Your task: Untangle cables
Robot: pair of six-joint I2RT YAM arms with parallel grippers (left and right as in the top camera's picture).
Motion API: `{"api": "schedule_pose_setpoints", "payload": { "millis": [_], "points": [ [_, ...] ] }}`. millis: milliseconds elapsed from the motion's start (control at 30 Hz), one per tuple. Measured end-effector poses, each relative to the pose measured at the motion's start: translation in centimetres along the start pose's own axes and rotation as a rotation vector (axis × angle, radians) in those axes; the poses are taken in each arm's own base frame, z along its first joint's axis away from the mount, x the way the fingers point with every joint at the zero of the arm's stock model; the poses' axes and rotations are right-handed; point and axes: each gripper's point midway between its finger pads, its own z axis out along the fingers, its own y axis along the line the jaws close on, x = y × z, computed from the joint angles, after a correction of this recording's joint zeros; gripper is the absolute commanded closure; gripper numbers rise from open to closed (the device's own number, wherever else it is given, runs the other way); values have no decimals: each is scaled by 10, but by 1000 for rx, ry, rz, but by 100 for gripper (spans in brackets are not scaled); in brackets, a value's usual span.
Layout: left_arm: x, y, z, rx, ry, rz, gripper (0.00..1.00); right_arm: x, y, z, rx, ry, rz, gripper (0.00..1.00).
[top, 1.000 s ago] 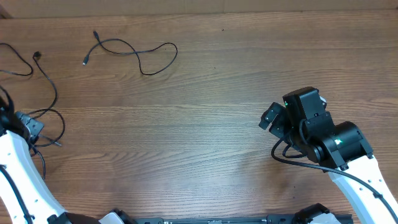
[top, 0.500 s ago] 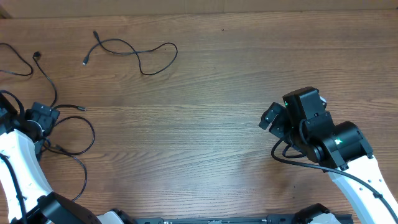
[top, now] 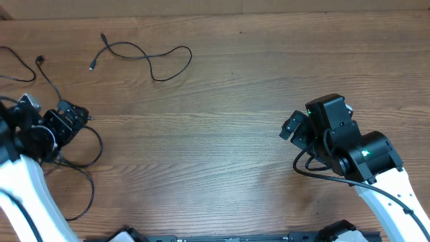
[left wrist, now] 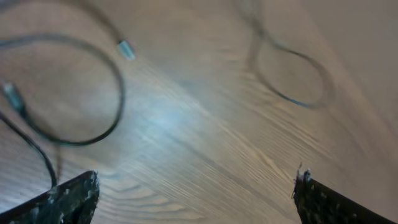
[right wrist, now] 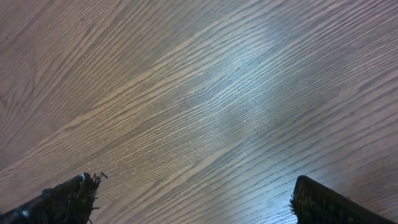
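Cables (top: 161, 80) crowd table (top: 235, 87) left edge; left hand (top: 80, 114) beside, spread.

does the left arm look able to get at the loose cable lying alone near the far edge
Probably yes: the left gripper is open, and only bare table lies between it and that cable.

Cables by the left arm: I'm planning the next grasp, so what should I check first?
1. Left gripper open and empty: ok.
2. Right gripper open and empty: ok.
3. Far cable lying alone: ok.
4. Looped cable free of other strands: cannot tell, the left arm hides part of it.
5. Left wrist view sharp enough to aim: not ok, blurred.
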Motion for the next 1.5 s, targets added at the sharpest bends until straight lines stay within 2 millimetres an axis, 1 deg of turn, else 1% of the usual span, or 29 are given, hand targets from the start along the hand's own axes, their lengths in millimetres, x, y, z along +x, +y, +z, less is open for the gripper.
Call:
{"api": "schedule_pose_setpoints", "payload": {
  "millis": [67,100,167,233,267,367,467,633,667,767,867,967,1033,1133,1267,1400,1500],
  "points": [
    [9,-19,-28,45,-81,102,0,0,0,0,-1,0,0,0],
    [17,-28,-43,67,-127,151,0,0,0,0,0,1,0,0],
    [38,-42,-65,107,-203,227,0,0,0,0,0,0,1,0],
    [58,-50,-78,140,-252,268,0,0,0,0,0,1,1,0],
    [67,-52,-83,153,-270,277,0,0,0,0,0,1,1,0],
    [91,-53,-87,170,-269,265,0,0,0,0,-1,0,1,0],
    [108,-52,-90,172,-258,243,0,0,0,0,0,0,1,0],
    [131,-41,-85,136,-176,182,0,0,0,0,0,0,1,0],
    [131,-40,-85,135,-175,176,0,0,0,0,0,1,1,0],
    [121,-44,-86,147,-214,172,0,0,0,0,0,0,1,0],
    [109,-64,-89,219,-260,266,0,0,0,0,0,0,1,0],
    [104,-96,-92,335,-304,428,0,0,0,0,0,0,1,0],
    [107,-116,-90,407,-322,526,0,0,0,0,0,0,1,0],
    [114,-128,-79,456,-348,587,0,0,0,0,0,0,1,0],
    [114,-127,-58,490,-444,601,0,0,0,0,-1,0,0,0],
    [117,-113,-32,505,-526,581,0,0,0,0,-1,0,1,0],
    [127,-101,-17,513,-557,569,0,0,0,0,0,0,1,0]
  ]
}}
